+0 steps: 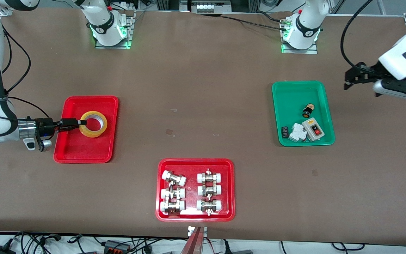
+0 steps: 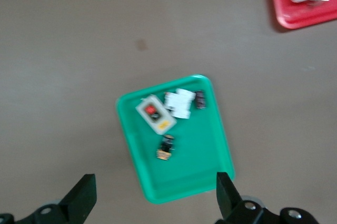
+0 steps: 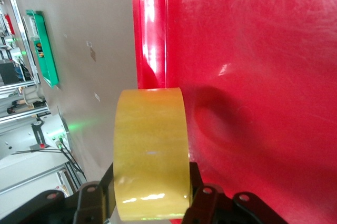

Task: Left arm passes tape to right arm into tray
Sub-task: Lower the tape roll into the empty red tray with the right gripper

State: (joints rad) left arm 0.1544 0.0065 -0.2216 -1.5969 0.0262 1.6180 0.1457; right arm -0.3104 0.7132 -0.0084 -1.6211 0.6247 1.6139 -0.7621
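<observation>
Front view: right gripper [image 1: 82, 122] jaws clamp tape [image 1: 93, 124] over tray [image 1: 83, 155].

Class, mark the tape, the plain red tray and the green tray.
tape [image 1: 93, 124]: front view, top face of its yellow ring.
plain red tray [image 1: 83, 150]: front view, bare floor.
green tray [image 1: 294, 97]: front view, bare floor.

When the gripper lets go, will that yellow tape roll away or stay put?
Probably stays: the tape, clamped by the right gripper, hangs flat over the red tray, whose rim should catch it. Its glossy side looks slippery.
</observation>
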